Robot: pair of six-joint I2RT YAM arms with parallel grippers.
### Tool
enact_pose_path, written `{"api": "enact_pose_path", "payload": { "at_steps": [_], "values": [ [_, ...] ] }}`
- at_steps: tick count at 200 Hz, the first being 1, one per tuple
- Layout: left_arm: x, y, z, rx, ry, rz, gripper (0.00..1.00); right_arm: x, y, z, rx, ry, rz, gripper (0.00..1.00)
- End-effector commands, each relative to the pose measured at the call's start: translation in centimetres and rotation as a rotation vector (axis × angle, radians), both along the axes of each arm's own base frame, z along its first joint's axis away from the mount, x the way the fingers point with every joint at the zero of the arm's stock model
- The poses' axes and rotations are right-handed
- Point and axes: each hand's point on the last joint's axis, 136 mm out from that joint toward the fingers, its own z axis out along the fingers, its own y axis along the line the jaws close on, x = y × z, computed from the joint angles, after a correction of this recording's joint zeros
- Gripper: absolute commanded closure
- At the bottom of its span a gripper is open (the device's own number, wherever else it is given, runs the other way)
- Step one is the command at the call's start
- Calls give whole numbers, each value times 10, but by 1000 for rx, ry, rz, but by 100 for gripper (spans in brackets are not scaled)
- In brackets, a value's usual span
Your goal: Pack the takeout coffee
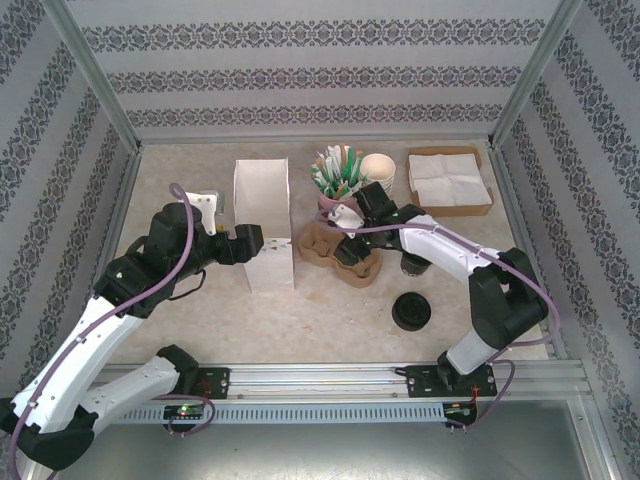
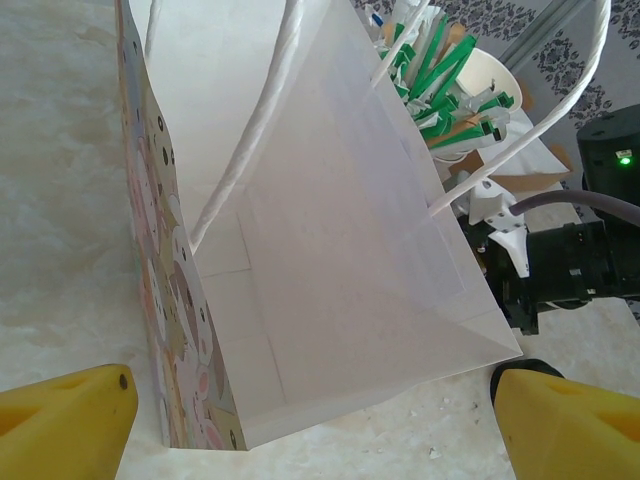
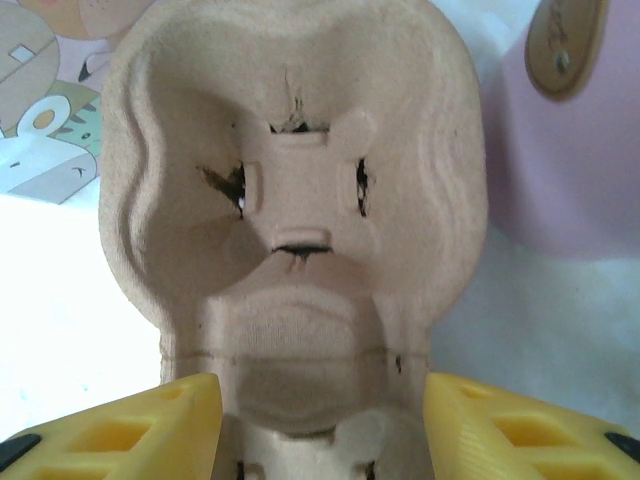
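Damask-striped walls (image 1: pixel 300 60) enclose a pale marbled tabletop (image 1: pixel 330 320), evenly lit.

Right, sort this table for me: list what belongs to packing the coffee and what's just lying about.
Belongs to the job:
- white paper bag, standing open
- cardboard cup carrier
- paper cup, likely
- black lid, likely

Probably just lying about:
- bundle of green-and-white sticks
- napkins in their tray
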Motion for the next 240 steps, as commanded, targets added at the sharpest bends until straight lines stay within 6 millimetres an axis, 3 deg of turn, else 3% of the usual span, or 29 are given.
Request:
{"api": "enact_pose_path", "payload": {
  "at_steps": [1,43,95,145,240],
  "values": [
    [3,1,6,-32,-23,15,7,-13,-9,0,-15,53,-83,44],
    [3,-1,7,-40,-19,8,7,-19,-4,7,20,30,-77,42],
    [2,-2,5,-46,-7,8,7,-7,11,13,36,11,-48,41],
    [-2,-2,6,-36,17,-4,7,1,14,10,27,58,-106,39],
    [-7,-3,11,-50,43,-12,7,-3,16,-6,-9,121,-79,41]
  ]
}}
